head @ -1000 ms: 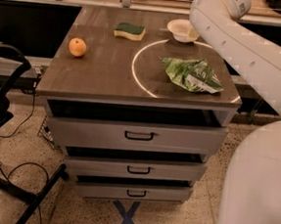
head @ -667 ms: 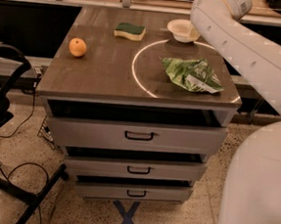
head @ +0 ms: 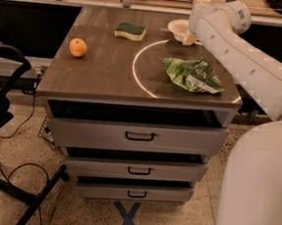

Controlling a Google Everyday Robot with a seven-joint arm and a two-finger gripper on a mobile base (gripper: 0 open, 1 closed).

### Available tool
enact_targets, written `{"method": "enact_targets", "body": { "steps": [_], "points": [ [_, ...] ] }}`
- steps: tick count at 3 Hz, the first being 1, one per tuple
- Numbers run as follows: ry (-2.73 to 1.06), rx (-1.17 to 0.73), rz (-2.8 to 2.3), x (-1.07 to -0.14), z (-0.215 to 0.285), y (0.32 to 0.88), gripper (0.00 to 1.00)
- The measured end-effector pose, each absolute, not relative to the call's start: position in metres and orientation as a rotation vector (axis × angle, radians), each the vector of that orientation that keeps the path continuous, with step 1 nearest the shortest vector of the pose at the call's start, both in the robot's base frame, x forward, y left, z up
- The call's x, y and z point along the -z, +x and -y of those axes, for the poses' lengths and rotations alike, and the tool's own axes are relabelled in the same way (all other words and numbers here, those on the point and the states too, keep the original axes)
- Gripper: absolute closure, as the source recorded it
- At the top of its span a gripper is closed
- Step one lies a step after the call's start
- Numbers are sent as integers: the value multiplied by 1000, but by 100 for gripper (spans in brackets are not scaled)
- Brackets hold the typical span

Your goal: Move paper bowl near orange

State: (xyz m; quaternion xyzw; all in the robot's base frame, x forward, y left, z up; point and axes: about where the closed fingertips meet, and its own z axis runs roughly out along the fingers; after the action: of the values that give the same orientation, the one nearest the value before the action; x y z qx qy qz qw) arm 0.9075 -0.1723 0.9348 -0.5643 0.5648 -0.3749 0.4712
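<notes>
The white paper bowl (head: 177,28) sits at the far right of the cabinet top (head: 105,72). The orange (head: 77,47) lies near the left edge, far from the bowl. My gripper (head: 190,38) is at the bowl's right rim, at the end of the white arm (head: 244,59) that reaches in from the right. The arm hides most of the gripper and the bowl's right side.
A yellow sponge with a green top (head: 130,30) lies between bowl and orange at the back. A green and white snack bag (head: 193,74) lies at the front right. Three drawers (head: 139,136) are below. A black chair frame (head: 4,102) stands left.
</notes>
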Motion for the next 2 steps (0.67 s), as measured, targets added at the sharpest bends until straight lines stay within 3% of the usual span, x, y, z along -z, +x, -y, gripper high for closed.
{"method": "enact_targets", "body": {
  "steps": [1,2],
  "points": [
    [-1434,932,-1324,-922,171,925,2],
    [-1502,988,-1309,-913,176,936,17]
  ]
}}
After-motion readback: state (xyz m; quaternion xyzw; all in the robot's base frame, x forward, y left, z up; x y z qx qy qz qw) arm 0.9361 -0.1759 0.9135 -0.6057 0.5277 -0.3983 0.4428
